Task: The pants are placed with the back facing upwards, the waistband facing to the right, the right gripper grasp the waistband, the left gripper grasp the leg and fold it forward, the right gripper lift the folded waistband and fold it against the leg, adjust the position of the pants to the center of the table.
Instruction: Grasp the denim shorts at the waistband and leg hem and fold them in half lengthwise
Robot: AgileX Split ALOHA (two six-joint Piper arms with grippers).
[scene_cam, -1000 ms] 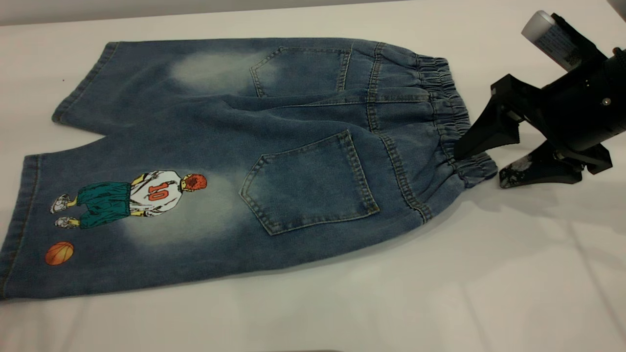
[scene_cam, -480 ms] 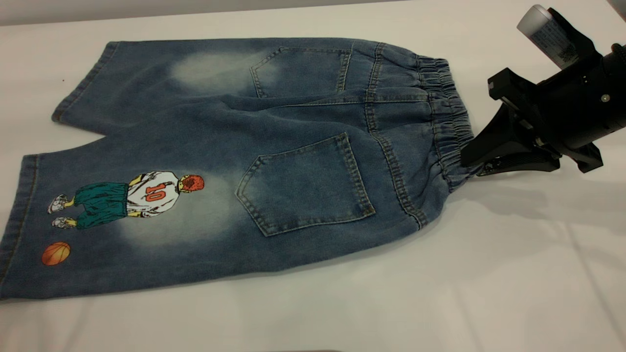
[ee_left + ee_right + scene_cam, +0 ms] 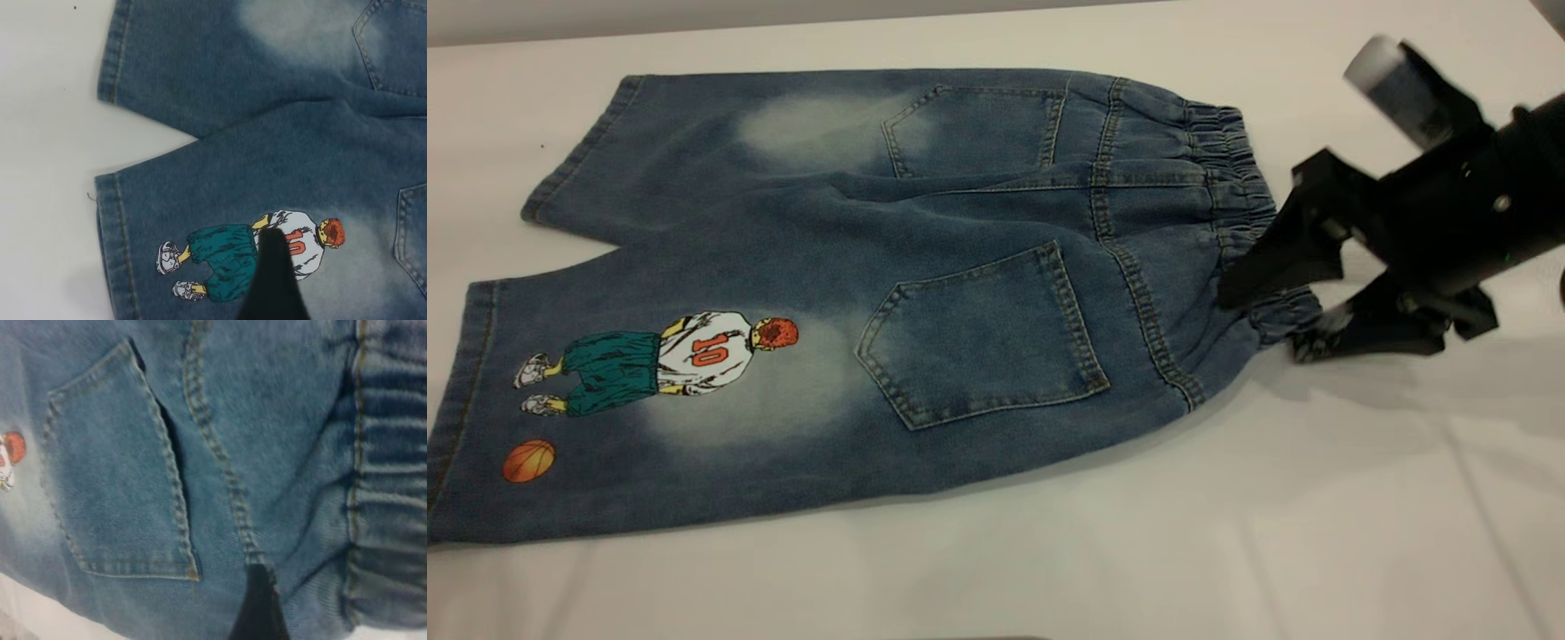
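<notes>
On the white table [image 3: 1360,498], the pants [image 3: 854,293] lie flat with the back side up, 2 stitched back pockets showing and both legs pointing to the left of the exterior view. At the right end sits the ruffled waistband [image 3: 1240,178]. The right gripper [image 3: 1263,320] is at the near corner of that band: its 2 black wedge jaws are spread apart, 1 above the cloth and 1 below, with the bunched band edge between them, not yet pinched shut. Motion blur softens this gripper, so whether either jaw touches the denim is hard to tell.

Nearest the camera lies the leg [image 3: 631,400], printed with a player in a white number 10 shirt and an orange ball. Its hem is cut off by the left edge of the exterior view.

From the left wrist view, only 1 dark fingertip of the left gripper [image 3: 273,280] shows, above the printed figure; I cannot tell whether its fingers are spread or closed. The exterior view does not include this arm at all.
</notes>
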